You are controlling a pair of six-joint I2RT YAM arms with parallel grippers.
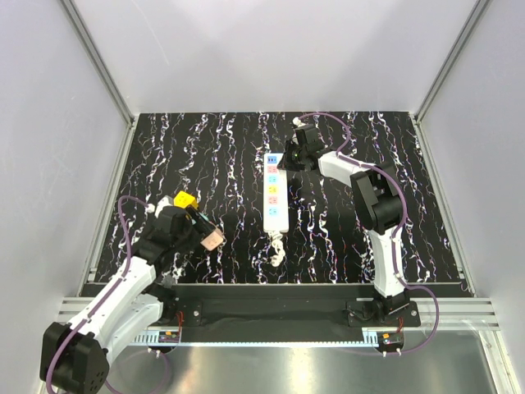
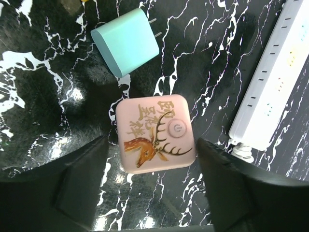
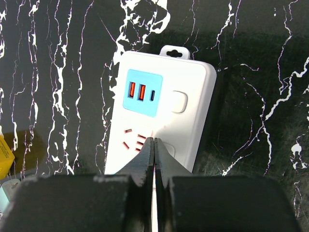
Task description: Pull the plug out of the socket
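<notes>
The socket, a long white power strip [image 1: 276,190] with coloured outlets and a knotted cord [image 1: 276,250], lies in the middle of the table. No plug shows in its outlets. My right gripper [image 1: 294,158] is shut, and its tips [image 3: 154,141] rest on the strip's far end [image 3: 166,82] just below the blue USB panel. A pink square plug with a deer picture [image 2: 154,133] is in the air left of the strip. My left gripper [image 2: 152,145] is open, with its fingers wide on either side of the pink plug's near edge and gaps on both sides. The pink plug also shows in the top view [image 1: 213,240].
A teal adapter with prongs [image 2: 126,41] lies just beyond the pink plug. A yellow block [image 1: 186,200] sits by the left gripper. The strip's cord end [image 2: 241,150] is close to my left gripper's right finger. Grey walls enclose the table.
</notes>
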